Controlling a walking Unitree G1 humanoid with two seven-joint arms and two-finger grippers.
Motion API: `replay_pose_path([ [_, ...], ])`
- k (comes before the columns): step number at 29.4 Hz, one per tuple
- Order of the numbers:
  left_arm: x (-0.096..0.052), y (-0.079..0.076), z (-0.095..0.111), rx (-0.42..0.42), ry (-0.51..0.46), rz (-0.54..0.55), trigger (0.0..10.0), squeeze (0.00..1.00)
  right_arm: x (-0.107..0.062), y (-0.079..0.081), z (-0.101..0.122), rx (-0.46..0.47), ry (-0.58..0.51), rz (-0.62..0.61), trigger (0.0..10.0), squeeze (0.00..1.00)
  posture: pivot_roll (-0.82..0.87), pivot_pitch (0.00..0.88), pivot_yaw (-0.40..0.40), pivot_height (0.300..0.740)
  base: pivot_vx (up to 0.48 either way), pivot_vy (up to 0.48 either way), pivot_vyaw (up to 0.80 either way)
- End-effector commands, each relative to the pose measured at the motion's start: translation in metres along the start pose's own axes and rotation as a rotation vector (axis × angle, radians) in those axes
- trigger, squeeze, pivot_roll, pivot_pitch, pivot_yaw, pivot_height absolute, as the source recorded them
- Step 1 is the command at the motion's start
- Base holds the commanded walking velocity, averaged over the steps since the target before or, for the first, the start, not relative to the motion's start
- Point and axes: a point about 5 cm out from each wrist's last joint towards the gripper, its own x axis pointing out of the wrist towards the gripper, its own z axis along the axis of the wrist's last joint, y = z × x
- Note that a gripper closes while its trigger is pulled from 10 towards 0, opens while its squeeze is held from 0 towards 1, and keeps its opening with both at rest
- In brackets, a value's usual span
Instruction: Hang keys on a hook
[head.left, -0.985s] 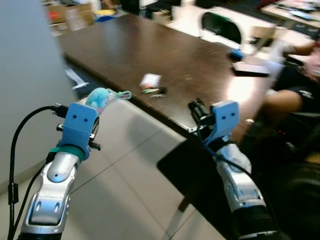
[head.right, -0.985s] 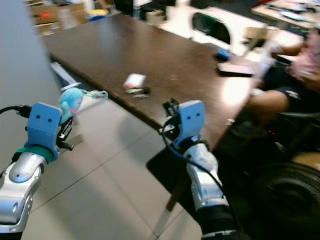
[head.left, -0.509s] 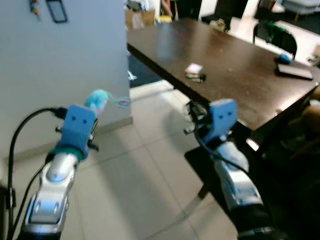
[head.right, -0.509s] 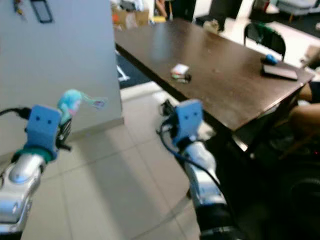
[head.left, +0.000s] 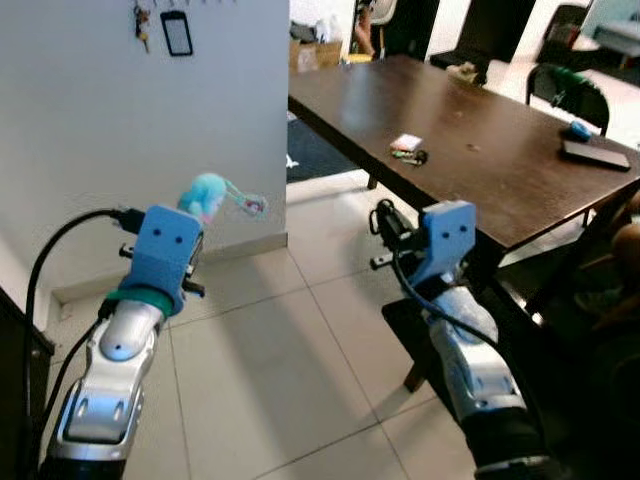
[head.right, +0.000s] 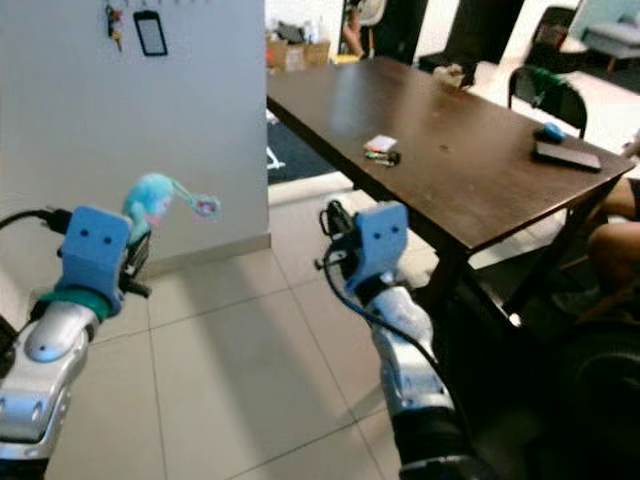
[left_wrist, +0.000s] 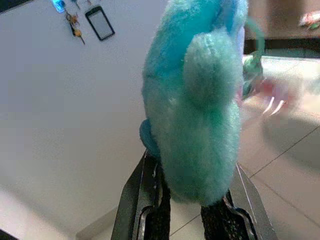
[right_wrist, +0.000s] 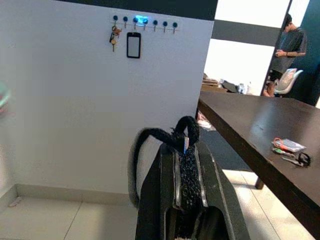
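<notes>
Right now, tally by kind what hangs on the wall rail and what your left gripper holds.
Key bunch: 1
Phone: 1
Blue plush keyring, in the left gripper: 1
Total: 3

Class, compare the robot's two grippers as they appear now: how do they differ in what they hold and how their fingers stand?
The left gripper is shut on a fluffy turquoise keychain, with a key ring dangling beside it; the right gripper holds a black looped strap. The left gripper's fingers stand apart around the plush, while the right gripper's fingers are pressed together. Both are raised ahead of the robot, facing the white wall with its hook rail.
</notes>
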Motion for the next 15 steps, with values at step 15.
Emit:
replay_pose_path([
  [15, 0.0009, -0.0010, 0.0003, 0.009, -0.004, 0.001, 10.0, 0.00, -0.0011, -0.0019, -0.0010, -0.023, 0.005, 0.002, 10.0, 0.00, 0.09, 0.086, 0.063, 0.740, 0.480, 0.000, 0.31],
])
